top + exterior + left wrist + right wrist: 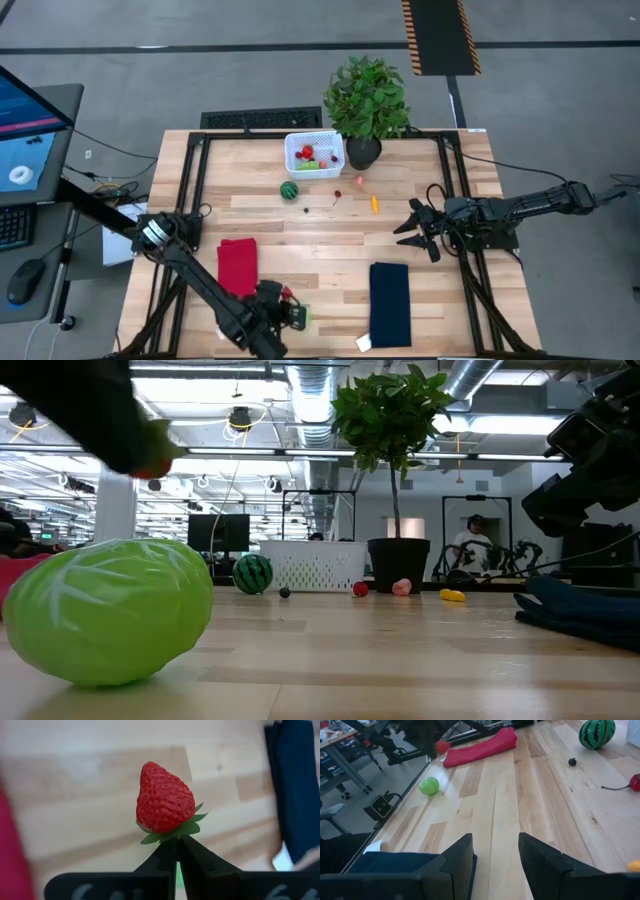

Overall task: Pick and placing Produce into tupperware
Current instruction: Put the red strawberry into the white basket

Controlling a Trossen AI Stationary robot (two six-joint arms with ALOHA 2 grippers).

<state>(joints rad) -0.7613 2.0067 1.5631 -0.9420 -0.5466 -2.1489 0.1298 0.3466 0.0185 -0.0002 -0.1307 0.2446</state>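
Observation:
A red toy strawberry (165,797) stands off the tips of my left gripper (177,841), which is shut on it above the table's near edge (285,296). Just beside it a light-green ball (301,317) lies on the wood, large in the low view (110,610). The white mesh tupperware (313,152) stands at the far middle with several produce pieces inside. A striped watermelon (289,190), a cherry (336,196), a pink piece (359,181) and an orange piece (375,204) lie in front of it. My right gripper (412,228) waits open at the right (495,855). My left gripper pinches the strawberry's green leaf cap (172,834) between the very tips of its two fingers. The fingers slant down from the table's left. The strawberry is lifted clear of the wood, its pointed end aimed away from the fingers.
A red cloth (238,266) lies left of the held strawberry, and a navy cloth (390,303) lies at the near right. A potted plant (367,100) stands right beside the tupperware. A small dark bit (307,208) lies near the watermelon. Bare wood spans the table's middle.

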